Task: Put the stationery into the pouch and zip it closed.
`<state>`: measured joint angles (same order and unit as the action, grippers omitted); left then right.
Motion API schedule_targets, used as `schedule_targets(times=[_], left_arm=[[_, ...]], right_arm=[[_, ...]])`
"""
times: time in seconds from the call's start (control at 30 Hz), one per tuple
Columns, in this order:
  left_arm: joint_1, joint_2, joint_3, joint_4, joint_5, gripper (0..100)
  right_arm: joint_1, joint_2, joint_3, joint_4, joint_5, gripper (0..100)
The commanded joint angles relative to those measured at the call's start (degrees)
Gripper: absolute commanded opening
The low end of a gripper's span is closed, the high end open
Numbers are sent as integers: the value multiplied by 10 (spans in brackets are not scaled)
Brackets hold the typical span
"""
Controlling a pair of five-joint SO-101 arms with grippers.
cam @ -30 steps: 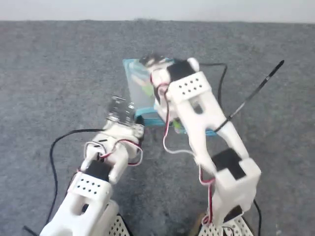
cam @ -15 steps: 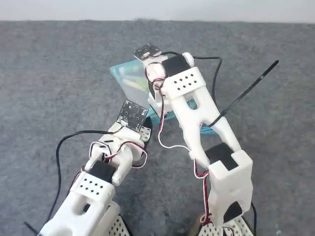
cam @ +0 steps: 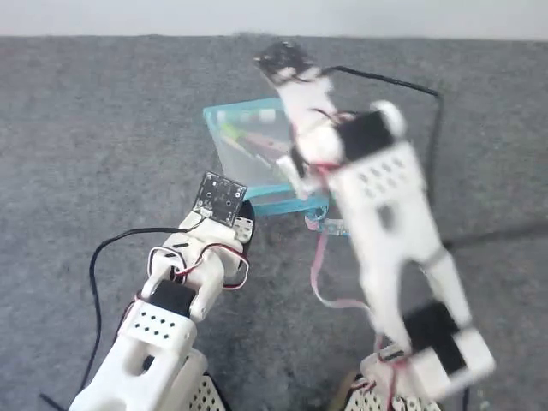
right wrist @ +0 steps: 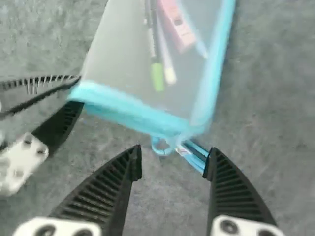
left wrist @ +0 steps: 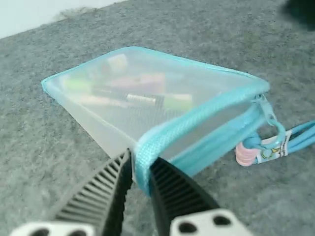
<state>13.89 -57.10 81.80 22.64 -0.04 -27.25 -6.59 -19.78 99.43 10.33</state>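
A translucent pouch (cam: 253,154) with blue trim lies on the grey mat, with pens and other stationery (left wrist: 133,93) inside it. My left gripper (left wrist: 140,172) is shut on the pouch's blue zipper edge at its near corner (cam: 248,205). The zipper pull (left wrist: 268,115) sits at the far end of that edge, beside a pink charm on a blue strap (left wrist: 258,150). My right gripper (right wrist: 174,151) hangs open just above the pull ring (right wrist: 160,146), with one finger on each side of it. The left gripper's fingers (right wrist: 59,115) hold the opposite corner.
Grey carpet-like mat (cam: 94,120) covers the table all around the pouch. A black cable (cam: 98,265) loops off the left arm. The right arm (cam: 385,197) stretches over the pouch's right side. A pale wall (cam: 274,17) edges the far side.
The right arm swung its elbow to the right and its wrist rose toward the far side. The pouch shifted slightly. The left gripper stayed at the pouch's near corner.
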Motion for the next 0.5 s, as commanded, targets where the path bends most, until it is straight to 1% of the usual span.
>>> schedule_targets(times=[0.0, 0.1, 0.23, 0.33, 0.47], left_arm=[[-1, -1, -8, -18, -1, 13], [-1, -3, -8, -18, -1, 13], [-1, -4, -8, -18, -1, 13], [-4, -1, -7, -18, -1, 13], [-17, -1, -7, -18, -1, 13]], right_arm=[[23, -150, 145, -75, 21, 209], [44, -225, 331, -175, 18, 209], [47, -284, 549, -340, -25, 209], [47, -305, 629, -411, -47, 206], [48, -311, 674, -438, -57, 206]])
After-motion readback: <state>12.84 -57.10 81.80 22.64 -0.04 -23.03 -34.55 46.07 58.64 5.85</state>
